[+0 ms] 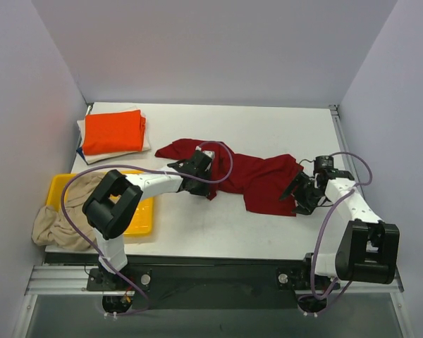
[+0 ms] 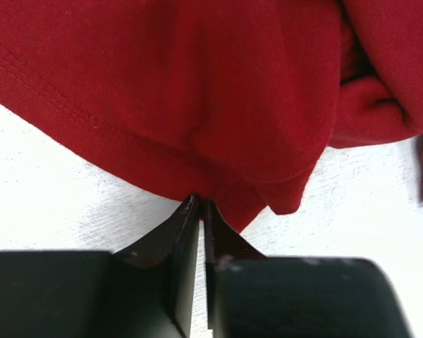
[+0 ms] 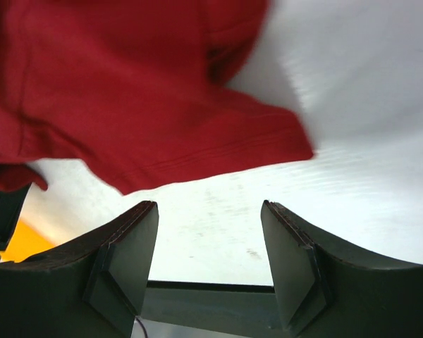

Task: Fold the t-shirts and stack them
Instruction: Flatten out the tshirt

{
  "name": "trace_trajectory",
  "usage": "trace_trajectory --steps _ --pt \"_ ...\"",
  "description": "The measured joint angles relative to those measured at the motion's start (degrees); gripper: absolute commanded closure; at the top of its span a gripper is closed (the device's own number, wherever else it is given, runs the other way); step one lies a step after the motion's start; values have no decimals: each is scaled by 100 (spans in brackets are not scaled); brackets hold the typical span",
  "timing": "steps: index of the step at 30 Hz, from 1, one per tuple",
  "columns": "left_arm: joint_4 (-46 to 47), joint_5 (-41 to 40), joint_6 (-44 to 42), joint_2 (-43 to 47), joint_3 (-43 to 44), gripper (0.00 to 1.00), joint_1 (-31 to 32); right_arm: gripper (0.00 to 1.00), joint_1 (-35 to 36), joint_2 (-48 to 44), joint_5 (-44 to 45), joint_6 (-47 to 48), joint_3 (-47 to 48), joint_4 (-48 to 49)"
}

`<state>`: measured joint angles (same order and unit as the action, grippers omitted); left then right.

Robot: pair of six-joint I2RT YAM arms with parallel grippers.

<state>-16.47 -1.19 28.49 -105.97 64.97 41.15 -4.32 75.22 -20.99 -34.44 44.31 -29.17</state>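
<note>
Dark red t-shirt (image 1: 262, 180) hem pinched by low, outstretched left gripper (image 2: 199, 205).

Right gripper (image 3: 208, 208) low over the white table (image 3: 352, 84), its two dark fingers (image 3: 130, 246) standing well apart with only bare tabletop between them, touching no cloth. Dark red t-shirt (image 3: 127, 91) fills the upper left, rumpled, a fold running down near the top middle. Its stitched hem runs along the lower edge to a corner pointing right, just beyond the fingertips. Small yellow-orange patch (image 3: 21, 243) at lower left, with a dark shape above it, too cropped to identify.
</note>
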Motion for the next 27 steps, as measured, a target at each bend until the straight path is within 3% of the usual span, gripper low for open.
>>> trace_trajectory --steps 5,13,27 --pt "4 20 33 -2 -7 100 0 39 -579 -9 70 66 -236 -101" --pt "-24 0 105 37 -28 100 -33 42 -957 85 240 240 -455 -170" --pt "-439 -225 238 981 -382 100 -315 60 -957 584 704 398 -590 140"
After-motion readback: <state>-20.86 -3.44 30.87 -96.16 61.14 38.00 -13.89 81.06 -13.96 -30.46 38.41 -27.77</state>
